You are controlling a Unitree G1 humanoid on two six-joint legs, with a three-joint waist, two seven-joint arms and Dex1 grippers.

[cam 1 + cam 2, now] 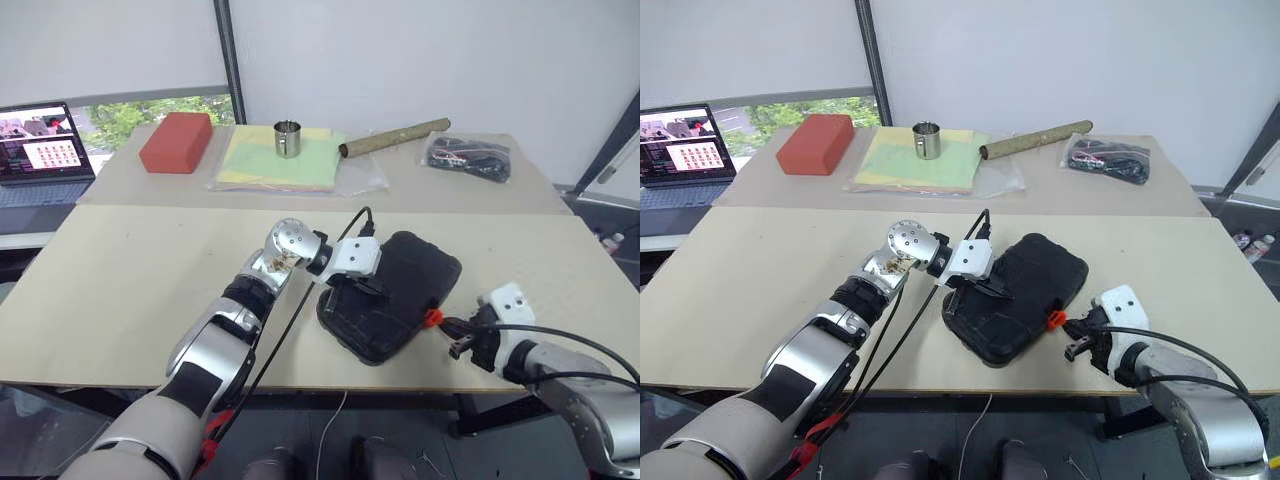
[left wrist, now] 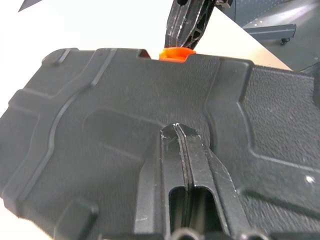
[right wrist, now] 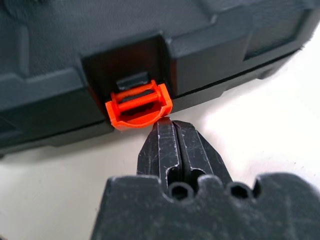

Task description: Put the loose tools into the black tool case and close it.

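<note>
The black tool case [image 1: 420, 270] lies with its lid down near the table's front edge, a little right of centre. My left gripper [image 2: 178, 131] is shut, and its tips rest on the pebbled lid. The small orange latch [image 3: 139, 105] sticks out of the case's front right side and hangs open. My right gripper [image 3: 171, 125] is shut and empty, with its tips right under the latch, touching or nearly touching it. In the left eye view it [image 1: 455, 332] sits just right of the latch [image 1: 432, 318]. The loose tools are out of view.
On the back table are a red block [image 1: 176, 142], a metal cup [image 1: 287, 138] on yellow-green sheets, a cardboard tube [image 1: 395, 137] and a clear bag of black cables [image 1: 468, 156]. A laptop [image 1: 45, 145] stands at far left. The case lies close to the table's front edge.
</note>
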